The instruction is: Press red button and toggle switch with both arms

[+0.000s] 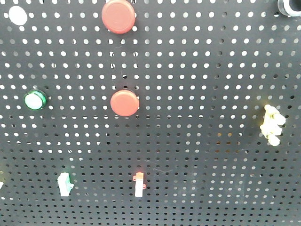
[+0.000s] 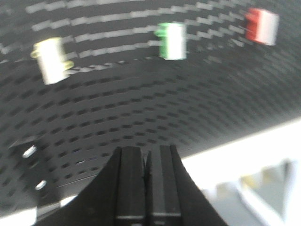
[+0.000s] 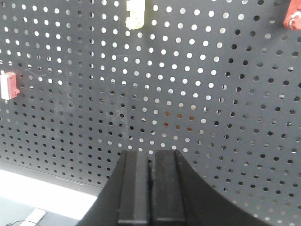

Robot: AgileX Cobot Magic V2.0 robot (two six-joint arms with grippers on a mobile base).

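two red buttons (image 1: 124, 102) are being shown on the black pegboard (image 1: 211, 70) in the front view, one at the centre and a second red button (image 1: 118, 16) at 12 o'clock from it, at the top edge; which of them is meant cannot be told. the red toggle switch (image 1: 139, 184) is being seen at 6 o'clock from the central button, with its long axis upright.

in the left wrist view the same red switch (image 2: 261, 26) is being seen at about 1 o'clock from the left fingers (image 2: 145, 162), well apart, beyond a green switch (image 2: 172, 41). the left fingers are being held clenched on nothing.

in the right wrist view the red switch (image 3: 8, 85) is lying at about 10 o'clock from the right fingers (image 3: 150, 165), also well apart. these fingers are likewise pressed together and empty.

neither arm is judged clearly nearer to the switch. both approaches are judged not yet begun.
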